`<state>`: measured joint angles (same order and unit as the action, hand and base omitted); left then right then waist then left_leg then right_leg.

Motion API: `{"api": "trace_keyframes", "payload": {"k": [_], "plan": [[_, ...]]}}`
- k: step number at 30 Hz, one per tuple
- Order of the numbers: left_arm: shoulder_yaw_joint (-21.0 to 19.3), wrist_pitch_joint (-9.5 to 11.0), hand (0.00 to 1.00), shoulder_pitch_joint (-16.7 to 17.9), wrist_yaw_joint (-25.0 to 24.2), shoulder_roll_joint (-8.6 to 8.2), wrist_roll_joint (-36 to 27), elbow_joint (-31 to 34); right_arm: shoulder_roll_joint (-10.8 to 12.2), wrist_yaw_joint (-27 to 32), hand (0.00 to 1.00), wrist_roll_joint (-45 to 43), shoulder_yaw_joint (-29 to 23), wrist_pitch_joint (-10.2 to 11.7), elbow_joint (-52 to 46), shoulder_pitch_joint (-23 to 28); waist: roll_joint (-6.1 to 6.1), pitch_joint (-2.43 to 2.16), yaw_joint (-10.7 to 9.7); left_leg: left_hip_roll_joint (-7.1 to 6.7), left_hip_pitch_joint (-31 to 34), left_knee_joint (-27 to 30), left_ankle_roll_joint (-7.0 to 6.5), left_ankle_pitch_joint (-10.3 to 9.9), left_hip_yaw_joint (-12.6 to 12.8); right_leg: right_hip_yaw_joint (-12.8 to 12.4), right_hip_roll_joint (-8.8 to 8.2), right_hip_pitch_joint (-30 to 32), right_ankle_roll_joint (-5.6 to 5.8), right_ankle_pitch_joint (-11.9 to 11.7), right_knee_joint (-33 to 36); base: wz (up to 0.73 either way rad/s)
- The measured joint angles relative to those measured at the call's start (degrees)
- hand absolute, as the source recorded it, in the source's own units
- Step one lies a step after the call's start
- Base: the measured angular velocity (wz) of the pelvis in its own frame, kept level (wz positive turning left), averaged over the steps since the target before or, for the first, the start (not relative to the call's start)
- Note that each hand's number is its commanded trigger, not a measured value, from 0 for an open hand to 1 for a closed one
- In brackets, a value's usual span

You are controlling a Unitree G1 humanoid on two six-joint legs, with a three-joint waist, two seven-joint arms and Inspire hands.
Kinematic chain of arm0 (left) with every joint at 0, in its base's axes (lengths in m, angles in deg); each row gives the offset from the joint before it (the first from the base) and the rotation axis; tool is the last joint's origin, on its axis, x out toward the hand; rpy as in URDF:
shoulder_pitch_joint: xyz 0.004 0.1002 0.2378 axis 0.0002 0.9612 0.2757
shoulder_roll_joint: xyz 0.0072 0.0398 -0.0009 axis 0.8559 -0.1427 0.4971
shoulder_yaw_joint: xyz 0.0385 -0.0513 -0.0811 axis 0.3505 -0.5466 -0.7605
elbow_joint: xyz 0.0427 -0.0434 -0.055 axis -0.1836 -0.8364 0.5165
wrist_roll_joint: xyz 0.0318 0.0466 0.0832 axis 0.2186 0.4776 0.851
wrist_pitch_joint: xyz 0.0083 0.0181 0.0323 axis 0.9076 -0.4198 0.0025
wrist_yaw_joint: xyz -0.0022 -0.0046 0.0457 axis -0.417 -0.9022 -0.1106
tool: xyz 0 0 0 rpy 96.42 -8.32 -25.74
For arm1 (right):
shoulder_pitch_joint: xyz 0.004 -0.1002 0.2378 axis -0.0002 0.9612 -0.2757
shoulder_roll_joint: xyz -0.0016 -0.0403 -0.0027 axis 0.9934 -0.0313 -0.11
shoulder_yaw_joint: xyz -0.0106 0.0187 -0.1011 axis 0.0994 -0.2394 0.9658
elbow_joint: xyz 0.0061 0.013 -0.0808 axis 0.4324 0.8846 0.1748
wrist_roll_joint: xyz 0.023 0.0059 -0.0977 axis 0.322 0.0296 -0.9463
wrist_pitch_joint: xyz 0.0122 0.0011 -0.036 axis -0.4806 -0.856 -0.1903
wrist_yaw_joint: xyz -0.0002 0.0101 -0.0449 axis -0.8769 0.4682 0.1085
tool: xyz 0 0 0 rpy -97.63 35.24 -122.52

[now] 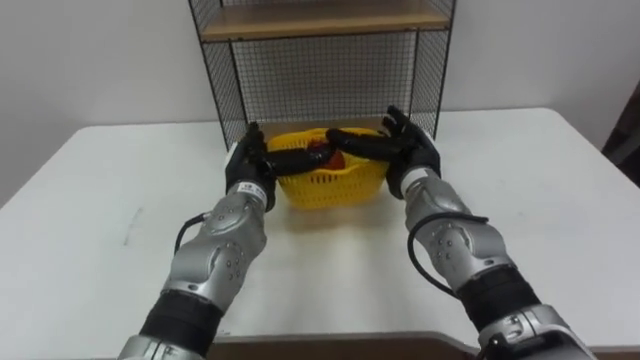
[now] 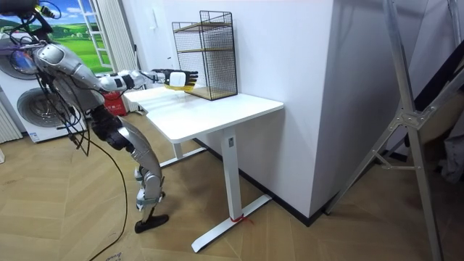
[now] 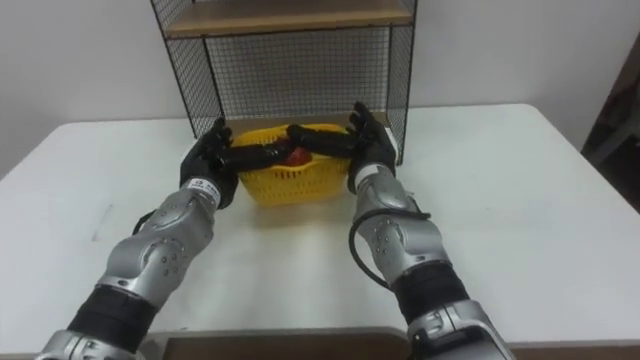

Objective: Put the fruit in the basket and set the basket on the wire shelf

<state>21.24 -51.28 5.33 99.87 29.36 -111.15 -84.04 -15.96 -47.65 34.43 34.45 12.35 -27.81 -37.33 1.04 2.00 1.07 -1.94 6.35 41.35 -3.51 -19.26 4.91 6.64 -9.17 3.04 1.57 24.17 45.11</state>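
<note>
The yellow basket [image 1: 330,183] is held up between my hands above the white table [image 1: 120,200], right in front of the black wire shelf [image 1: 325,80]. A red fruit [image 1: 336,158] lies inside it. My left hand [image 1: 246,160] lies against the basket's left side and my right hand [image 1: 410,145] against its right side. Both hands have straight fingers, and their dark thumbs reach over the rim. In the room view I stand at the table's end on the room view's left, leaning forward with both arms stretched out to the basket [image 2: 176,86] by the shelf [image 2: 210,58].
The shelf has a wooden board [image 1: 325,20] high up and an open bay at table level behind the basket. A white wall backs the table. A washing machine [image 2: 29,94] stands behind me, and a metal stand [image 2: 406,130] is at the room view's right.
</note>
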Motion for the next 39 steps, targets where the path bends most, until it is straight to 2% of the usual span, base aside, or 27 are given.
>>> {"api": "trace_keyframes", "payload": {"k": [1, 2, 3, 4, 5, 6, 7, 8, 11, 16, 18, 22, 26, 30, 34, 39], "plan": [[-0.1, 0.0, 0.0, -1.6, -0.2, 0.15, -0.9, -2.7, 0.0, 0.1, 0.0, 0.1, -0.1, 0.0, 2.6, -1.5, 0.48, -0.13, 0.5, -0.56, -0.2, 0.4, -0.93, -0.6, 0.3, -0.1, -0.58, 0.0, 0.37, 0.1, 0.9, -0.11], [-0.2, 0.0, 0.0, -3.1, -0.6, 0.16, -1.2, -5.3, 0.1, 0.0, 0.0, -0.2, -0.2, 0.0, 5.0, -3.0, 0.7, -0.02, 0.5, -0.98, -0.3, 1.0, -1.88, -1.3, 1.0, -0.4, -1.1, 0.7, 0.93, 0.1, 3.2, -0.1], [-0.4, 0.0, 0.0, -3.6, -0.9, 0.08, -1.2, -6.1, 0.1, 0.0, 0.0, -0.5, -0.2, 0.0, 5.9, -3.7, 0.44, 0.14, 0.7, -1.02, -0.2, 1.4, -2.1, -1.7, 1.3, -0.5, -1.41, 1.6, 1.12, -0.5, 5.0, -0.08], [-0.9, 0.0, 0.0, -4.5, -0.9, 0.05, -1.1, -7.4, 0.1, -0.2, 0.0, -0.6, -0.2, 0.0, 7.0, -4.5, -0.25, 0.37, 1.0, -1.03, 0.0, 2.3, -2.44, -2.3, 1.4, -0.3, -2.03, 3.3, 1.45, -2.6, 8.5, 0.0], [-1.1, 0.0, 0.0, -4.7, -0.9, 0.07, -1.1, -7.8, 0.1, -0.4, 0.0, -0.6, -0.3, 0.0, 7.3, -4.5, -0.33, 0.4, 0.7, -1.05, 0.1, 2.5, -2.45, -2.3, 1.4, -0.2, -2.45, 4.1, 1.76, -3.4, 9.6, 0.09], [-1.1, 0.0, 0.0, -5.0, -1.0, 0.21, -1.2, -7.9, 0.1, -0.7, 0.0, -0.5, -0.4, 0.0, 7.7, -4.6, -0.57, 0.29, 0.8, -1.04, 0.2, 2.6, -2.75, -2.5, 1.4, -0.1, -2.7, 4.2, 2.1, -3.5, 9.0, 0.0], [-1.1, 0.1, 0.0, -5.8, -1.3, 0.5, -1.3, -8.1, -0.3, -1.1, 0.0, -0.5, -0.6, 0.0, 7.7, -5.3, -1.26, 0.46, 0.9, -0.88, 1.0, 2.6, -2.76, -2.6, 1.4, 0.3, -2.09, 4.1, 2.56, -3.0, 6.8, -0.06], [-1.3, 0.3, 0.0, -6.3, -1.4, 0.84, -1.5, -8.5, -0.2, -1.3, 0.0, -0.4, -0.7, 0.0, 7.7, -5.8, -1.69, 0.5, 0.9, -0.7, 1.5, 2.5, -2.82, -2.4, 1.4, 0.4, -1.66, 3.9, 2.53, -2.8, 5.2, -0.13], [-1.6, 0.4, 0.0, -8.8, -2.2, 1.9, -2.9, -9.5, -0.3, -1.8, 0.0, -0.2, -0.6, 0.0, 7.7, -7.8, -2.25, 0.53, 1.0, -0.69, 3.9, 0.1, -3.78, -0.5, 2.0, 1.1, -1.29, 3.9, 2.56, -2.4, -1.8, -0.05], [-1.6, 0.5, 0.0, -9.0, -2.7, 2.33, -3.3, -9.6, -0.5, -1.9, 0.0, 0.2, -0.6, 0.0, 7.7, -8.3, -2.46, 0.33, 0.8, -0.43, 4.0, -2.4, -3.8, 0.6, 2.1, 1.3, -0.67, 3.7, 2.8, -3.9, -5.4, -0.05], [-1.5, 0.6, 0.0, -9.0, -2.7, 2.32, -3.9, -9.6, -0.5, -2.1, 0.0, 0.1, -0.5, 0.0, 7.7, -8.4, -2.81, 0.08, 0.8, -0.02, 3.8, -3.3, -3.81, 0.9, 2.5, 1.5, -0.45, 3.5, 2.66, -4.5, -6.7, -0.07], [-1.4, 0.7, 0.0, -9.0, -2.6, 2.61, -4.8, -9.8, -0.7, -2.5, 0.0, 0.0, 0.1, 0.0, 7.7, -8.6, -2.9, -0.07, 0.6, 0.24, 2.0, -6.7, -3.26, 2.0, 2.6, 1.7, 0.28, 1.6, 2.32, -5.7, -10.3, -0.05], [-1.6, 0.7, 0.0, -9.0, -2.6, 2.61, -5.0, -10.6, -0.9, -2.5, 0.0, -1.5, 0.1, 0.0, 7.8, -8.7, -2.91, -0.11, 0.6, 0.28, -0.3, -10.2, -2.82, 3.1, 2.6, 2.1, 0.83, -0.7, 2.08, -6.9, -14.0, 0.0], [-1.6, 0.7, 0.0, -9.0, -2.6, 2.48, -5.1, -10.8, -1.1, -2.5, 0.0, -2.1, 0.1, 0.0, 7.8, -8.7, -2.87, -0.13, 0.6, 0.38, -1.4, -11.8, -2.5, 3.4, 2.6, 2.0, 1.24, -2.0, 1.94, -7.4, -15.6, -0.02], [-0.4, 2.4, 0.0, -9.2, -3.2, 2.6, -6.3, -13.4, -1.5, -2.6, 0.0, -2.1, 0.2, 0.0, 10.5, -8.7, -2.9, -0.12, 0.5, 0.41, -2.8, -12.3, -2.41, 3.4, 2.4, 2.0, 1.47, -4.0, 1.95, -7.4, -17.0, 0.02], [-0.2, 3.8, 0.0, -11.1, -5.1, 2.63, -6.2, -17.7, -1.5, -3.2, 0.0, -2.2, 0.2, 0.2, 11.8, -8.9, -3.04, -0.07, 0.4, 0.41, -3.2, -12.7, -2.44, 3.4, 2.2, 2.2, 1.75, -4.8, 2.25, -8.1, -17.9, 0.01]]}}
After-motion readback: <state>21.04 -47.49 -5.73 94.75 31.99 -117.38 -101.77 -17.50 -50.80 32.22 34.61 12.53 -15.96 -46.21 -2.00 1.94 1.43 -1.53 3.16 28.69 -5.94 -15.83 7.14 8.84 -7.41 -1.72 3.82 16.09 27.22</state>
